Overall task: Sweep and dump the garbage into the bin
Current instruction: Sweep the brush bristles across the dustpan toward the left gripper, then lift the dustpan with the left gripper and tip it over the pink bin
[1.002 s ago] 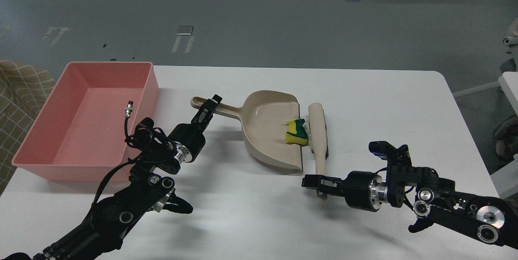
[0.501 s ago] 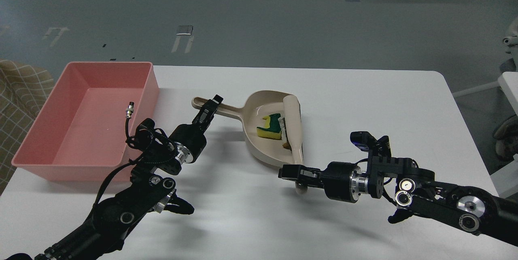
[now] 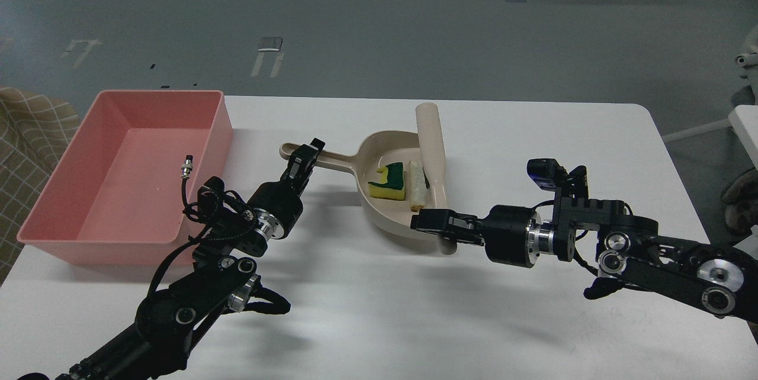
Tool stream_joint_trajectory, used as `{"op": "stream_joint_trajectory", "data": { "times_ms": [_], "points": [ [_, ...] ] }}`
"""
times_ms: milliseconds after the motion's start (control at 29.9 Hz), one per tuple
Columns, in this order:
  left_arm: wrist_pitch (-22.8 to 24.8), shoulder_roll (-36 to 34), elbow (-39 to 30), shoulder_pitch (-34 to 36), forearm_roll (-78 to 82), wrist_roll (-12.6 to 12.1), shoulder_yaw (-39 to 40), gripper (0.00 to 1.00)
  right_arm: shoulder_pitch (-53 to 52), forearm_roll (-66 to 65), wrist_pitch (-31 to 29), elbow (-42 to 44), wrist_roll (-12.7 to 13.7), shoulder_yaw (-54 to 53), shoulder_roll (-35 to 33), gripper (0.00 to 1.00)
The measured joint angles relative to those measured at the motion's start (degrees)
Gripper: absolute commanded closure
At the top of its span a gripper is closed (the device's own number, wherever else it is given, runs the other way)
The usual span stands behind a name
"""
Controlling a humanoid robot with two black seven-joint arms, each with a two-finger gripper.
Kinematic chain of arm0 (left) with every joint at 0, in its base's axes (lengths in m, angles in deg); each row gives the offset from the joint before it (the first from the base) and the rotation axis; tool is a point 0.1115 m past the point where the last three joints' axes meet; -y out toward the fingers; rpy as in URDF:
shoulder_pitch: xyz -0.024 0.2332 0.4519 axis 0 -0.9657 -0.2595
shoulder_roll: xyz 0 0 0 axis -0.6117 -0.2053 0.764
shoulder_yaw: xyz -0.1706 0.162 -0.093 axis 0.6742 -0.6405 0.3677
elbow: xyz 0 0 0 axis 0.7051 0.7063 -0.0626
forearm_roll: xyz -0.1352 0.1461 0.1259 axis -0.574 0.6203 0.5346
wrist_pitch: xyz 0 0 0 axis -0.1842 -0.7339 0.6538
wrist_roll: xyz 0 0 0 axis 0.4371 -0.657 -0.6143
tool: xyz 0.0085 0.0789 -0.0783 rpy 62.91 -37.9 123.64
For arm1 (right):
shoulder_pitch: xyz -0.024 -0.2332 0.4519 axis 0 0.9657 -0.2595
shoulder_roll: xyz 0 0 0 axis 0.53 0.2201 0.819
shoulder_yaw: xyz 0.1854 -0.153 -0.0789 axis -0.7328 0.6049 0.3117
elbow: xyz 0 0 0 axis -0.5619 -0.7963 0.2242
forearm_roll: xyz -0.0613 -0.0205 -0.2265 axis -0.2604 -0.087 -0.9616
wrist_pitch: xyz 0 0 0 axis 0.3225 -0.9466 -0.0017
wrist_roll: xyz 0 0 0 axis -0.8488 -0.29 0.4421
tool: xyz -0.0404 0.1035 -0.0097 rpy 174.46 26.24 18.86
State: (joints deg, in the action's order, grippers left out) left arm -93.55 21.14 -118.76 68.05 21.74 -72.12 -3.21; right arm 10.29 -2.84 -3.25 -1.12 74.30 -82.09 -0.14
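On the white table [image 3: 533,149], the right gripper [image 3: 435,223] clamps its fingers on the brush [image 3: 431,143] handle. The left gripper [image 3: 303,161] grips the dustpan [image 3: 379,214] handle. Both scraps, sponge piece [image 3: 391,183] and foam strip [image 3: 418,184], lie inside it, right of the pink bin [image 3: 201,131], left arm nearer.

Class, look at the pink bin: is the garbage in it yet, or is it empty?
No garbage is in the bin. Both scraps, the yellow sponge piece and the whitish strip, lie in the dustpan.
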Motion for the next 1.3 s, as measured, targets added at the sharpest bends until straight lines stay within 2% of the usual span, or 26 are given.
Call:
{"op": "stream_joint_trajectory", "data": {
  "times_ms": [401,568,701,868,1102,1302],
  "points": [
    [0.13,0.24,0.03,0.59,-10.84,2.91,0.52,1.00,-0.18,1.52,-1.60,-1.96,0.71,-6.14,-16.83,1.00],
    [0.24,-0.11,-0.02,1.10,-12.29,3.13,1.93,1.00,2.57,1.60,-2.27,-1.52,0.20,-6.21,-22.28,1.00],
    [0.51,-1.99,-2.18,1.67,-12.63,2.64,3.77,1.00,6.69,1.50,-2.34,-1.50,-0.06,-6.20,-23.53,1.00],
    [0.59,-9.26,-8.08,2.42,-15.67,1.30,5.04,1.00,9.18,1.44,-1.95,-1.59,-0.14,-6.20,-23.43,1.00],
    [0.87,-25.30,-17.42,1.47,-24.44,0.03,8.66,1.00,9.46,1.36,-1.83,-1.49,-0.10,-6.20,-21.86,1.00],
    [5.63,-36.16,-18.93,-5.45,-29.82,0.46,17.33,1.00,9.67,1.34,-1.82,-1.46,-0.06,-5.98,-21.51,1.00]
  ]
}}
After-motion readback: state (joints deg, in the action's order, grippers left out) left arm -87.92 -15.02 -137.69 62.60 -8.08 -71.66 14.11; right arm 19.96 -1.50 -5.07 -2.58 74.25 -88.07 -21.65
